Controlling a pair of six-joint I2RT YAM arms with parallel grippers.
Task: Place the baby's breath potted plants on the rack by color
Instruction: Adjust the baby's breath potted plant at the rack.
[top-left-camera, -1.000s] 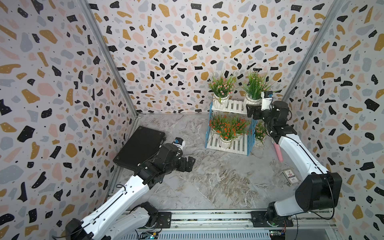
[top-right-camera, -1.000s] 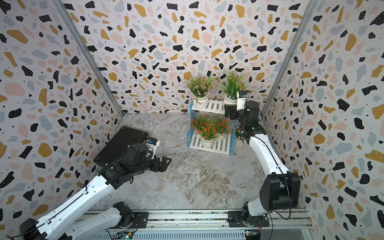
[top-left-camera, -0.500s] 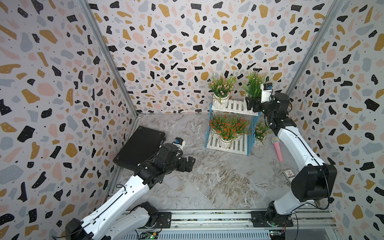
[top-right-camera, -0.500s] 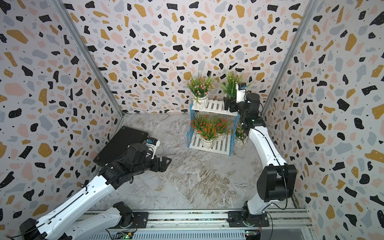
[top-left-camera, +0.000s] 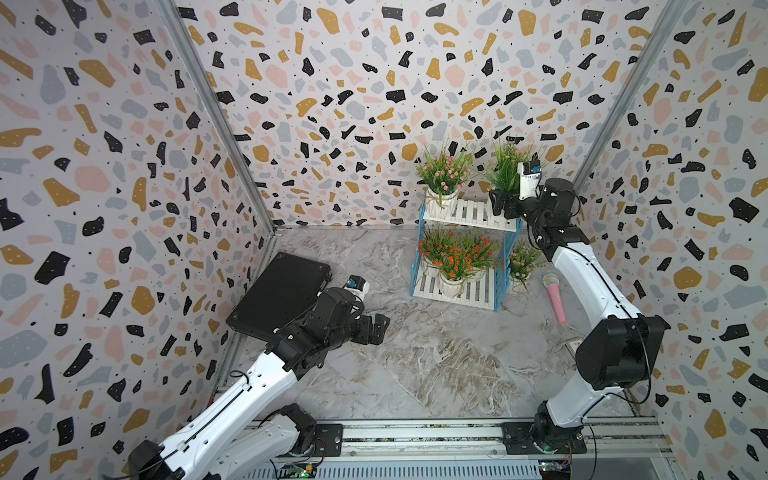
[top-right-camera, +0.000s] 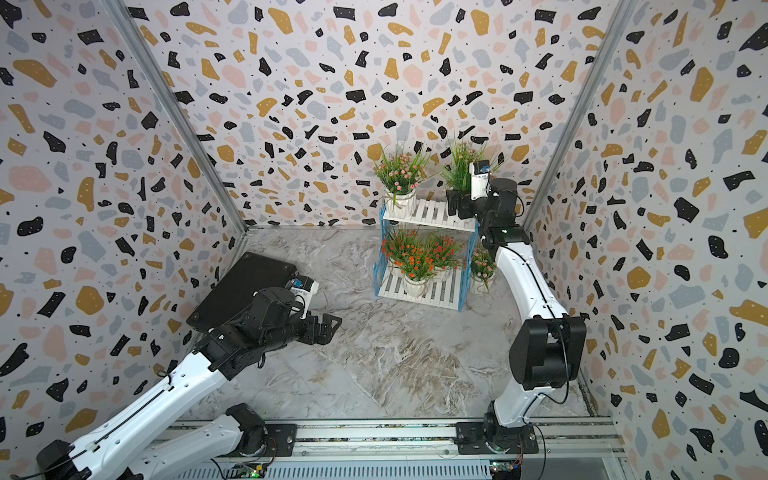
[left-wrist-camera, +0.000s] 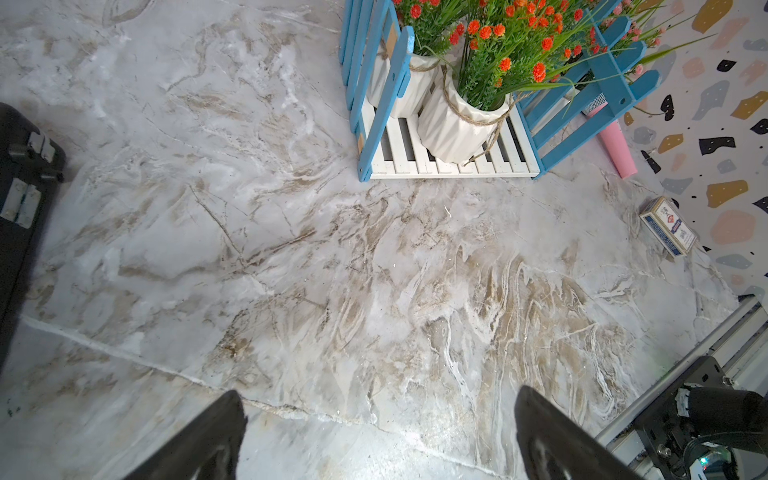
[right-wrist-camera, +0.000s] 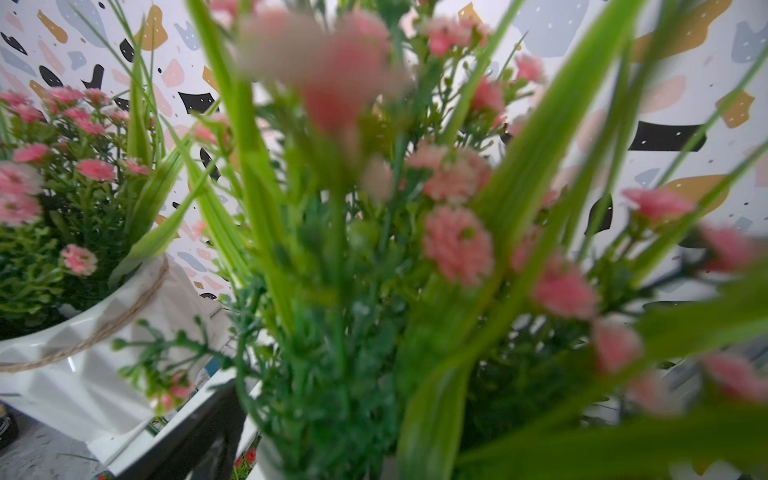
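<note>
While the right gripper (top-left-camera: 502, 205) stands, jaws spread, at a pink plant (top-left-camera: 506, 168) set on the rack (top-left-camera: 469, 214) — left gripper (top-left-camera: 379, 328) spread too — the last plant (top-left-camera: 522, 262) wants fetching.

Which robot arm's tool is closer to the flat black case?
Left. The left tool is just beside the black case. The right tool is far away, up at the rack's top shelf.

Both arms out, jaws spread wide.
Left gripper (top-left-camera: 375, 329) over the table, left of the middle; right gripper (top-left-camera: 501, 204) raised by the far right corner.
</note>
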